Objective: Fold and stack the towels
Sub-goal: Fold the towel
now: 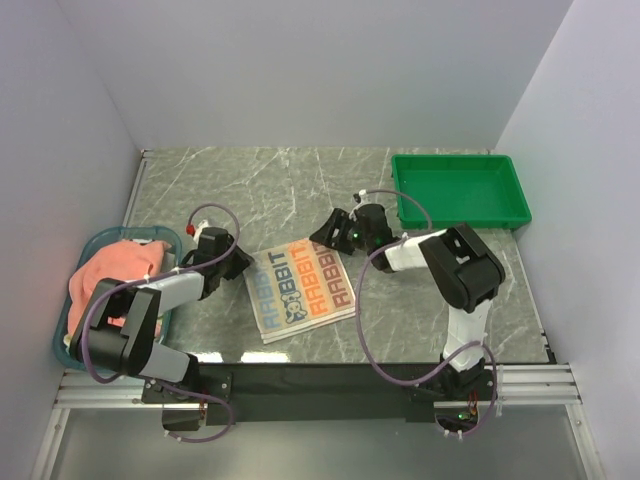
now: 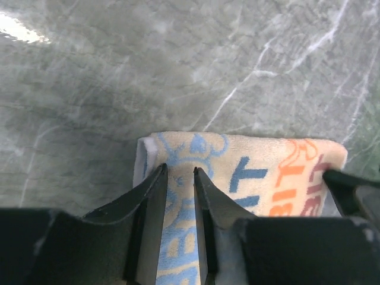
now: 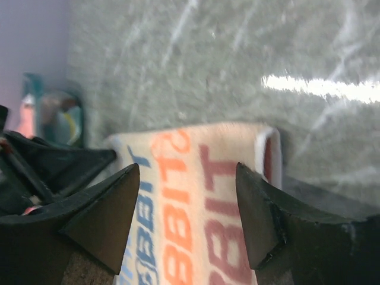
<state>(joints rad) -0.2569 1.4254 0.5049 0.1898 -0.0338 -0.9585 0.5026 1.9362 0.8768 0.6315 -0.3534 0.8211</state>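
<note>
Where the left gripper [image 2: 179, 172] hangs over the left edge of the cream towel [image 1: 300, 292], its two black fingers [image 2: 153, 205] stand only a narrow slit apart. Its wrist view shows blue-printed cloth in that slit, but I cannot tell whether they pinch the cloth or merely sit above it. Opposite, the right gripper [image 3: 187, 169] is spread wide over the towel's far right corner, the cloth lying flat in the gap, and it holds nothing. Between the two the towel lies folded flat on the grey marbled counter [image 1: 250, 190], just ahead of the arms' bases. It reads RABBIT in capitals, repeated in rows of blue, orange and dark red, with a small dark emblem close to its near edge. The right wrist view catches "BBIT" in orange and "BIT" in dark red. Folded, the towel is close to square, so no long axis stands out. The lines of lettering run from the near edge to the far edge, leaning a little leftward at the far end. Further left, a salmon-pink towel [image 1: 115, 270] is heaped in the blue basket [image 1: 112, 236] at the counter's left side. A green plastic tray [image 1: 460, 185] sits at the far right corner, well apart from the towels.
</note>
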